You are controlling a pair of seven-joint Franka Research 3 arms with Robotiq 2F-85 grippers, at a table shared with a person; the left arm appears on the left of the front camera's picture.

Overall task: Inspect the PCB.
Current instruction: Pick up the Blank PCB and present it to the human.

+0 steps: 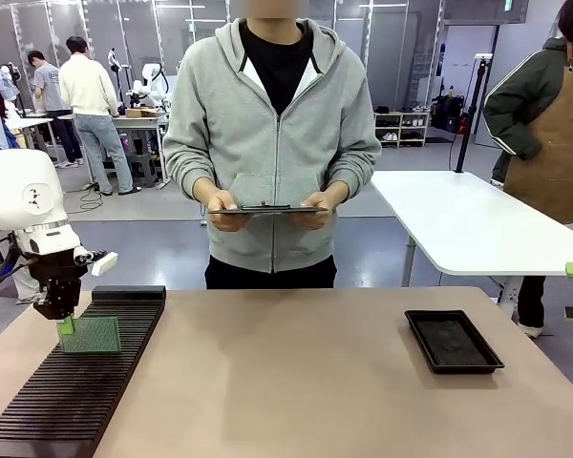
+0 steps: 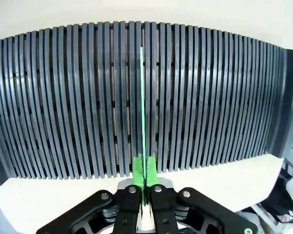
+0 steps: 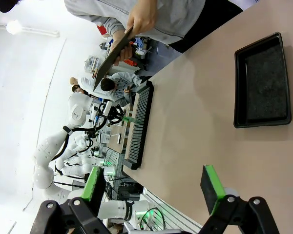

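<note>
PCB: the thin, pale green rectangular PCB [image 1: 94, 335] is standing on edge in a slot of the long black ribbed plastic rack [image 1: 67, 405], which is lying along the left edge of the beige bench [image 1: 286, 382].
Left gripper: the left gripper [image 1: 65, 324] is pinching the PCB at its upper left corner, with its green pads closed flat on both faces.
Key relation: the PCB is reaching from that grip toward the bench's middle, so the coming lift is probably calling for a straight upward pull out of the slot.
Long axis: it is running parallel to the rack's ribs, with the faces turning toward the near and far edges.
Right gripper: the right gripper [image 3: 154, 183] is hanging spread wide with nothing in it, well apart from the PCB.
Person: the person [image 1: 272, 124] is standing at the far edge, holding a dark flat clipboard [image 1: 267, 208].
</note>
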